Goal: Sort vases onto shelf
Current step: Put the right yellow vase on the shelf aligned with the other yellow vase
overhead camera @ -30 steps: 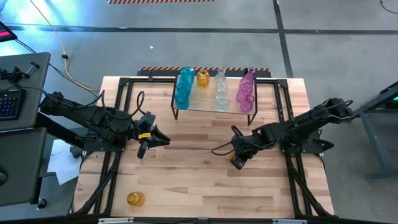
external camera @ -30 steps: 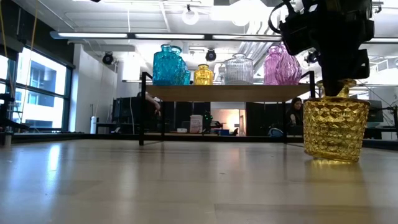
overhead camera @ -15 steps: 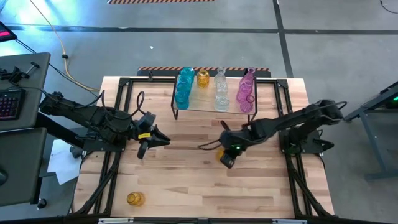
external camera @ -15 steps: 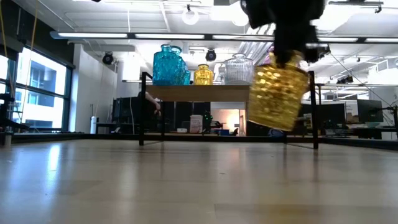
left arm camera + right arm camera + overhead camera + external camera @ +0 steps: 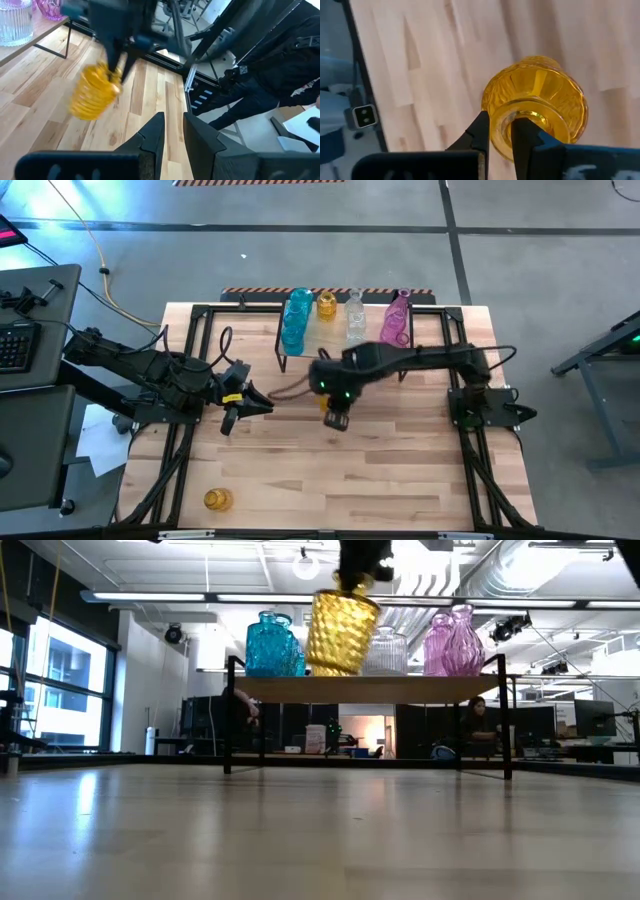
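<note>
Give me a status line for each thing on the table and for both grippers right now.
Right gripper: shut on the amber vase's rim.
Amber vase: lifted clear of the table, tilted, in front of the shelf.
Left gripper: nearly closed, empty, hanging over the table's left side.
Shelf: holds blue vases, a small yellow vase, a clear vase and a pink vase, all upright.
Second amber vase: on the table's front left corner.

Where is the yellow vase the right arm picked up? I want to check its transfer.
The yellow vase hangs above the table in the right claw, gripped by its rim, mid-table in the high view, just in front of the shelf.
</note>
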